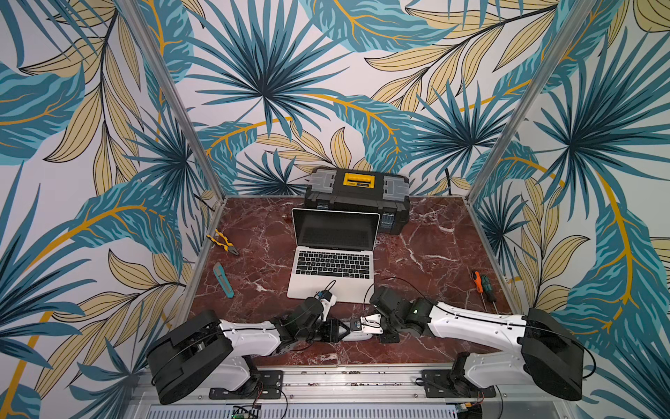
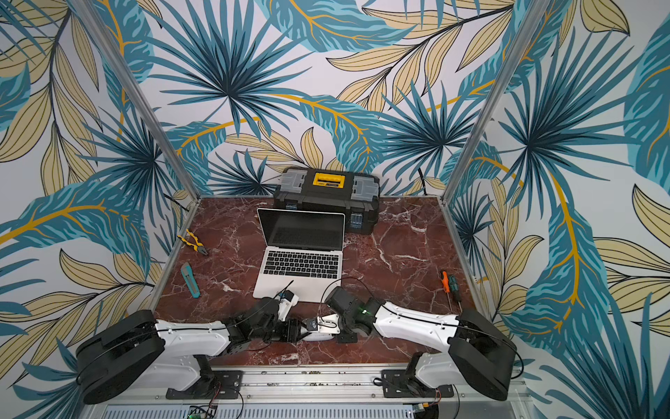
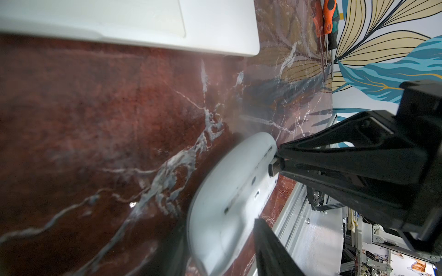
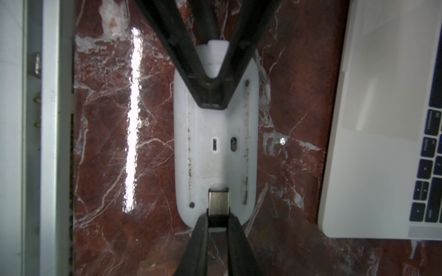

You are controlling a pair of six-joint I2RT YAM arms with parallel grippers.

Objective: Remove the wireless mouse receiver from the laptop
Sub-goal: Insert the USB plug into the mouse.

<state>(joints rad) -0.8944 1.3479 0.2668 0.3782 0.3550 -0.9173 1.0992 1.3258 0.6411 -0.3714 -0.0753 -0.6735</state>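
At the left edge of the red marble bench [image 1: 435, 254] lie yellow-handled pliers [image 1: 223, 242], and nearer the arms a teal utility knife [image 1: 223, 280]. In the middle the laptop [image 1: 348, 290] stands open with its screen dark, and a black toolbox [image 1: 357, 196] with a yellow handle sits right behind the lid. In front of the laptop's near edge the two arms meet over a white mouse [image 4: 215, 148], which is turned underside up beside the palm rest. The left end effector [image 1: 346, 331] is clenched on one end of this mouse; the left wrist view shows the mouse's body between its two dark fingers. At the mouse's other end is the receiver [image 4: 218, 203], a short metal plug with a black cap. It is not in the laptop: it lies along a recess in the mouse's underside, well apart from the laptop's side. Whether its tip is seated in that recess cannot be told. The right end effector [image 4: 218, 219] is clenched on the receiver's black cap, one fingertip on each side. Farther right, near the bench's right edge, an orange-handled screwdriver [image 1: 479, 283] and a dark green one [image 1: 487, 290] lie side by side, touching or nearly so.
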